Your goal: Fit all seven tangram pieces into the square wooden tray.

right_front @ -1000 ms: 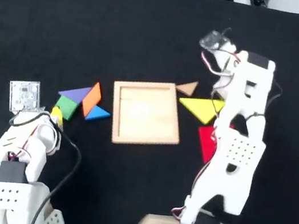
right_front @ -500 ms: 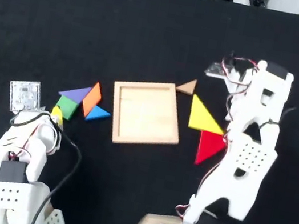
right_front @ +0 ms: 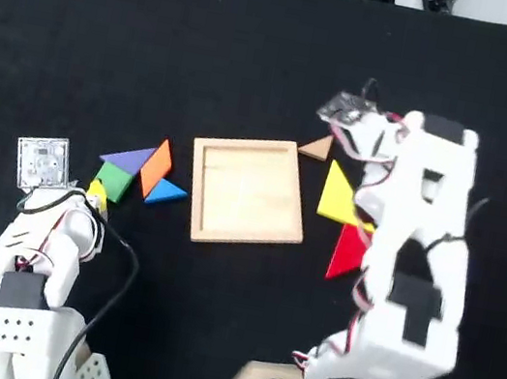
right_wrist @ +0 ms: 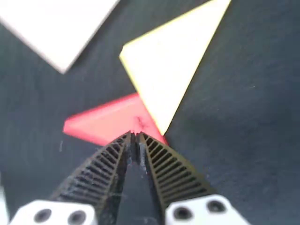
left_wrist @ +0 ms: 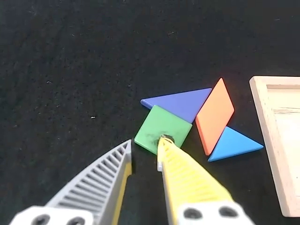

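The square wooden tray [right_front: 248, 192] lies mid-table with nothing in it. To its left sit a purple triangle [right_front: 128, 159], an orange parallelogram [right_front: 155, 168], a green square [right_front: 114, 181] and a blue triangle [right_front: 166, 193]. My left gripper [left_wrist: 146, 143] is open beside the green square [left_wrist: 164, 133], its yellow fingertip [left_wrist: 165, 140] at the square's edge. To the right of the tray lie a small tan triangle [right_front: 318, 147], a large yellow triangle [right_front: 337, 194] and a red triangle [right_front: 347, 252]. My right gripper [right_wrist: 134, 137] is shut over the red triangle [right_wrist: 105, 124], just short of the yellow triangle [right_wrist: 173, 61].
A black cloth covers the table, with open room behind the tray and in front of it. The right arm [right_front: 412, 237] stands over part of the yellow and red triangles. A tray corner [right_wrist: 61, 23] shows in the right wrist view.
The yellow triangle has turned and now lies along the tray's right side. The red triangle has shifted a little. The right arm swung right, then back left. The left arm kept still.
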Tool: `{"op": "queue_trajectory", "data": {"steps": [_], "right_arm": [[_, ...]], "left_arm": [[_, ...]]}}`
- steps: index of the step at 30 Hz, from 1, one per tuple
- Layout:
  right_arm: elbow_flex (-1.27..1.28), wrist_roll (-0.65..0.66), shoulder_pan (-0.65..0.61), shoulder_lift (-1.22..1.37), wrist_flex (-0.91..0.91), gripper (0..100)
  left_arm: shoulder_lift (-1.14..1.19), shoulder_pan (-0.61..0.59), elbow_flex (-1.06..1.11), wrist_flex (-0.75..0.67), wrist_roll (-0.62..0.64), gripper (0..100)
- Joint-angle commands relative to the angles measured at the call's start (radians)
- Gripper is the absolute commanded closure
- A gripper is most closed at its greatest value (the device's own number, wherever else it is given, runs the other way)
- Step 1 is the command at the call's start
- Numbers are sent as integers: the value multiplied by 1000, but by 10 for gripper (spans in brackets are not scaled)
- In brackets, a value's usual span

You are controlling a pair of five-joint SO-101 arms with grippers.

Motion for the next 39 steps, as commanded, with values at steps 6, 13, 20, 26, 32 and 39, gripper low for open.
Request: {"op": "queue_trajectory", "data": {"steps": [6, 13, 20, 26, 32, 39], "right_arm": [[76, -261, -106, -27, -98, 830], [45, -259, -109, 91, -120, 740], [42, -261, -166, 142, -129, 737], [12, -361, -166, 174, -192, 736], [-24, -368, -164, 242, -176, 665], [-74, -361, -169, 243, -123, 665]], "left_arm": [[-11, 12, -4, -15, 11, 895], [-11, 12, 5, -20, 11, 893], [-11, 12, 5, -21, 11, 892], [-11, 12, 5, -21, 11, 892], [-11, 12, 7, -21, 11, 891], [-11, 12, 7, -21, 11, 891]]}}
